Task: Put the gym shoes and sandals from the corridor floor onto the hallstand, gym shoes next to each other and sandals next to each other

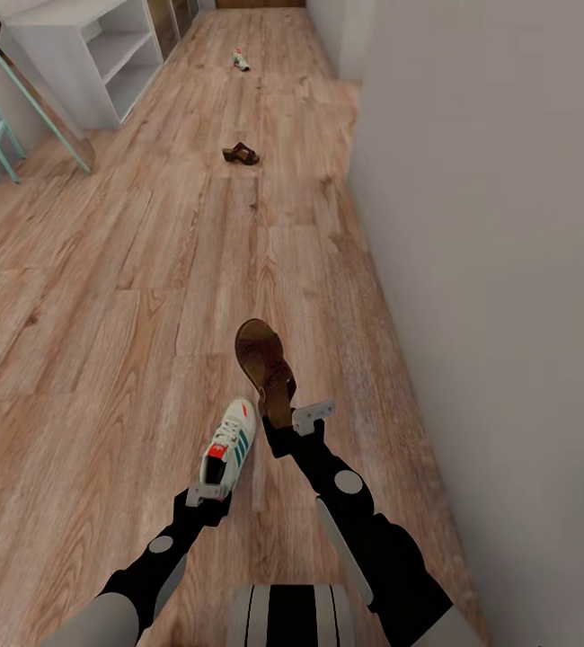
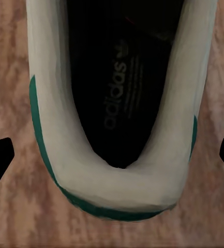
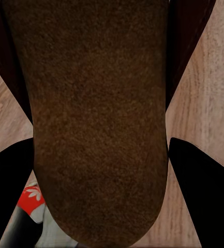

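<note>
Wood-plank corridor floor [image 1: 103, 296], left jaws open around white green-striped gym shoe [image 1: 227, 447], right jaws seemingly gripping brown sandal [image 1: 264, 366]

A home corridor: wood-plank floor [image 1: 103, 296], plain wall [image 1: 508, 270], pale shelving unit [image 1: 85, 49], shoes lying about

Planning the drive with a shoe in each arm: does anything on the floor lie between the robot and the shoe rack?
Nothing blocks a line across the floor to the hallstand at far left. The second sandal and second gym shoe lie farther up the corridor, right of that line. The wall runs along the right.
</note>
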Robot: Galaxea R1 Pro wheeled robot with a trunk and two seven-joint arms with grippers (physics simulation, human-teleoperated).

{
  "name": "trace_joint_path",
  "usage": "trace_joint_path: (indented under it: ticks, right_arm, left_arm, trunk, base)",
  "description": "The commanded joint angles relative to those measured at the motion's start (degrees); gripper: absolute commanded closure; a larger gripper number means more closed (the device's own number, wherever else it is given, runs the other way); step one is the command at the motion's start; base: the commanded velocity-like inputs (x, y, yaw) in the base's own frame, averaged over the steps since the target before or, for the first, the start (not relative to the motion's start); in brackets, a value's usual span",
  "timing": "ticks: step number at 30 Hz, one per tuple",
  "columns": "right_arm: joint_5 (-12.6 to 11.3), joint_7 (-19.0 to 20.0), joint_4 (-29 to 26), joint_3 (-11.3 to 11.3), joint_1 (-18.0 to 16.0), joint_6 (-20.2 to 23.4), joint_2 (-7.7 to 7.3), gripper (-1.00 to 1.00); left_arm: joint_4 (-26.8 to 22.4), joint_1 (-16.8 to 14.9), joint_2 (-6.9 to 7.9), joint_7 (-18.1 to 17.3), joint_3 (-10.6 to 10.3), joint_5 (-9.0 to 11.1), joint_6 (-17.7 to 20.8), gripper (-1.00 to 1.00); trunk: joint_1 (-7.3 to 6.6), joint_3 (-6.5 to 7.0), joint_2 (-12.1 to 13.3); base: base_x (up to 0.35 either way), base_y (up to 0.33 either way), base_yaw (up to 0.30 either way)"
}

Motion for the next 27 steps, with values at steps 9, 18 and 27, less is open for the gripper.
trace_joint_path:
  ticks: [9, 18, 27]
  right_arm:
    - [-0.58, -0.2, -0.08, 0.05, -0.02, 0.25, 0.0, 1.0]
    - [-0.58, -0.2, -0.08, 0.06, -0.02, 0.25, 0.0, 1.0]
    - [-0.58, -0.2, -0.08, 0.07, -0.02, 0.25, 0.0, 1.0]
  left_arm:
    - [0.06, -0.03, -0.04, -0.31, 0.49, -0.5, -0.18, -1.0]
    - [0.09, -0.03, 0.03, -0.31, 0.49, -0.51, -0.18, -1.0]
    - [0.06, -0.03, 0.04, -0.31, 0.49, -0.41, -0.18, -1.0]
  trunk:
    - [0.06, -0.7, -0.06]
    - [0.06, -0.92, -0.06]
    - [0.06, -1.16, -0.06]
  base:
    - [0.0, 0.0, 0.0]
    - [0.0, 0.0, 0.0]
    - [0.029, 0.0, 0.0]
